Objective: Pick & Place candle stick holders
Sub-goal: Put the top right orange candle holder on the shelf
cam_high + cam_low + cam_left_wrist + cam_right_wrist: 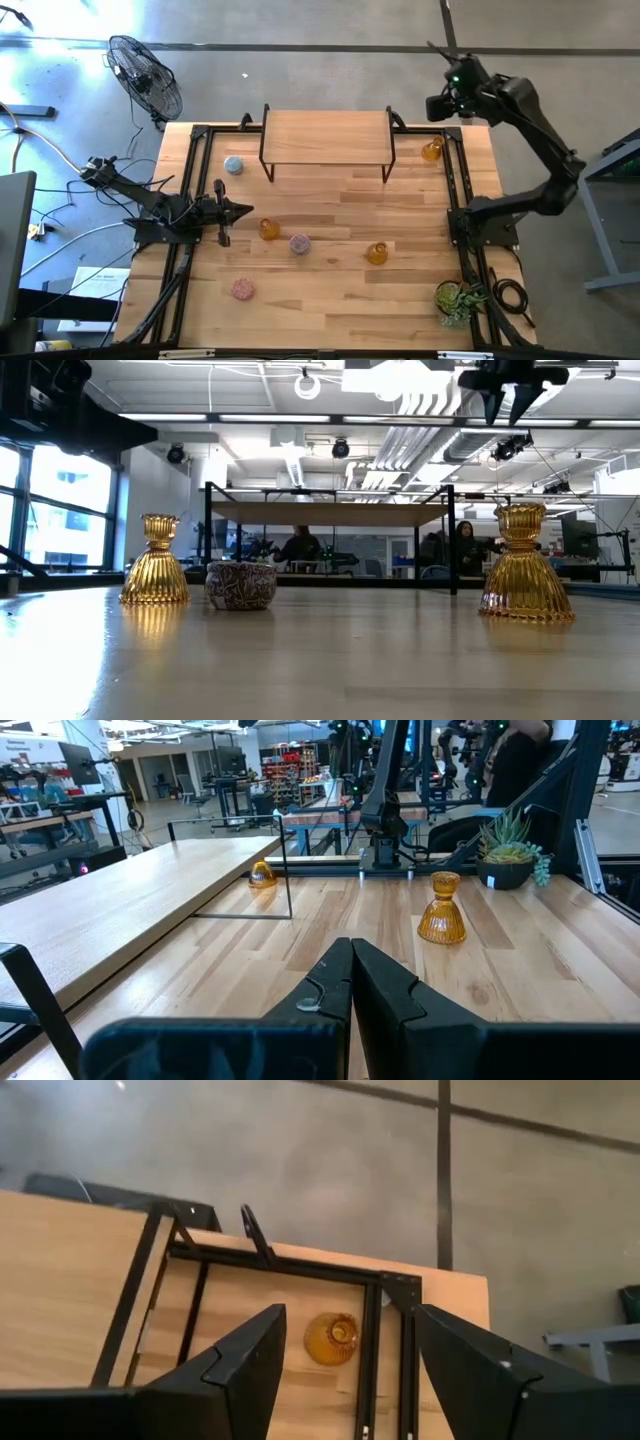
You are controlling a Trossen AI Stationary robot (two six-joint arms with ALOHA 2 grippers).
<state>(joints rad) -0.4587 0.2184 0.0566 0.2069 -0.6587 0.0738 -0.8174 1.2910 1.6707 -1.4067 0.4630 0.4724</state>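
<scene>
Three amber candle stick holders stand upright on the table: one (432, 150) at the far right corner beside the shelf, one (268, 229) mid-left, one (376, 254) mid-right. Two pink ones (299, 243) (242, 289) and a pale blue one (234, 166) sit on their bases. My right gripper (347, 1320) hangs open high above the corner amber holder (333, 1338), which shows between its fingers far below. My left gripper (240, 210) lies shut and level at the table's left, pointing toward the mid-left amber holder, touching nothing.
A wooden shelf on black legs (327, 138) stands at the table's far middle. A green potted plant (458, 298) sits at the near right corner. Black frame rails (462, 190) run along both table sides. A fan (145, 75) stands on the floor beyond the far left corner.
</scene>
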